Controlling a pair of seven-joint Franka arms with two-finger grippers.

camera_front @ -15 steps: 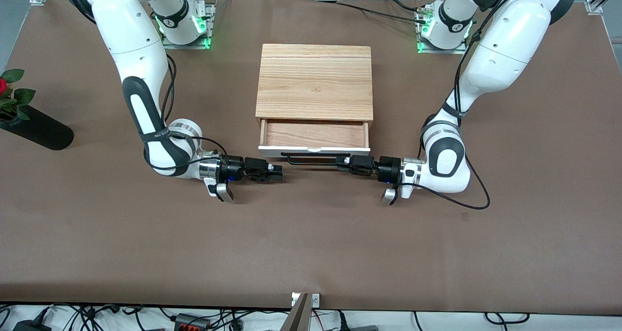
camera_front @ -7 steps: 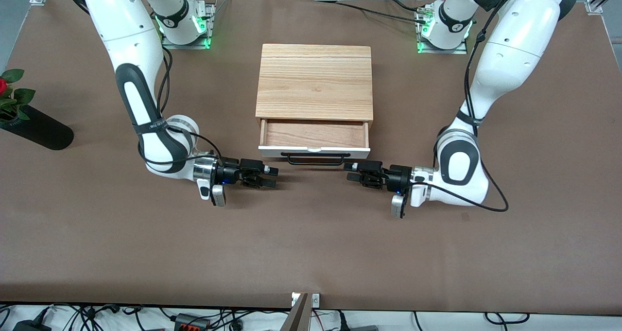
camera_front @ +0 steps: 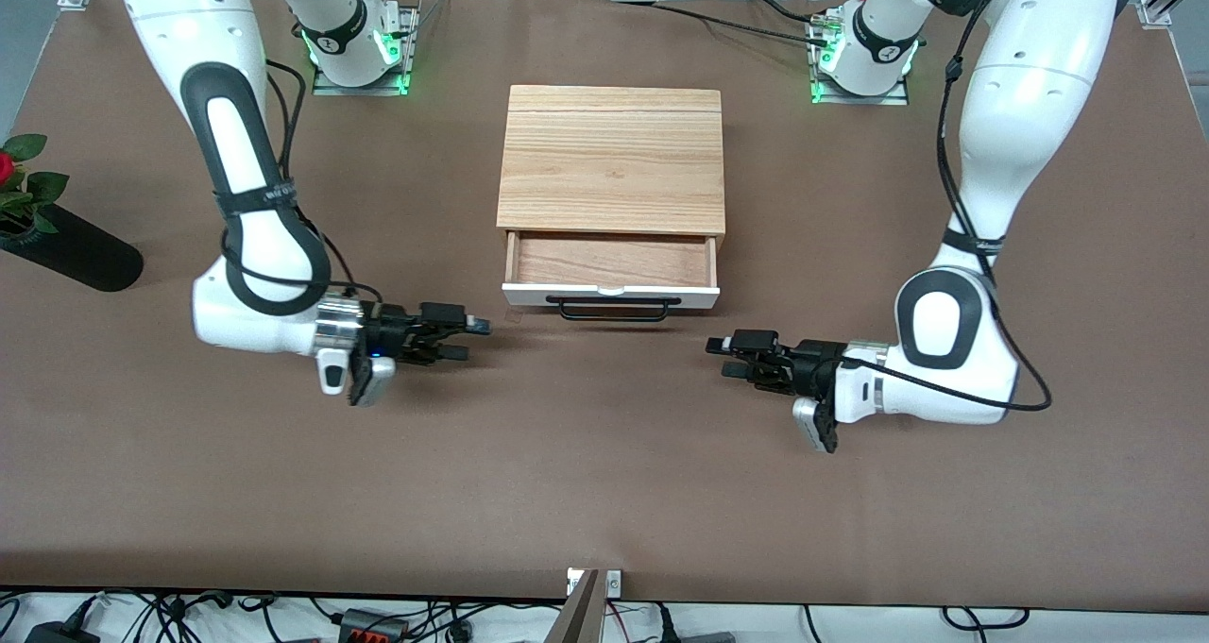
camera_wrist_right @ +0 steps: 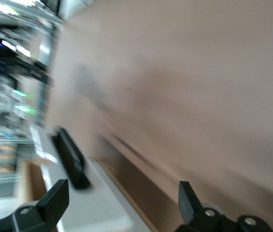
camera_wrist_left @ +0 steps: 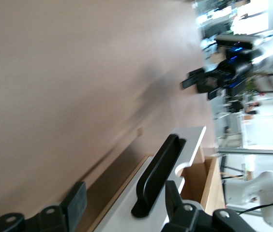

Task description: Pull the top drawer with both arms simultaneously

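**Front view: drawer stands open, both grippers clear of the handle**

You can see the top drawer pulled partway out of the cabinet, its light wood floor exposed and its white front panel facing the front camera. The black bar handle is free; nothing touches it.

Your right gripper sits well above the table toward the right arm's end, apart from the drawer's corner, its fingers spread and holding nothing. Your left gripper is well above the table toward the left arm's end, also clear of the handle, fingers parted and empty.

From the left wrist view you get the handle and white front close by, between the spread fingers, with the right gripper farther off. The right wrist view shows the handle too, between its open fingers.
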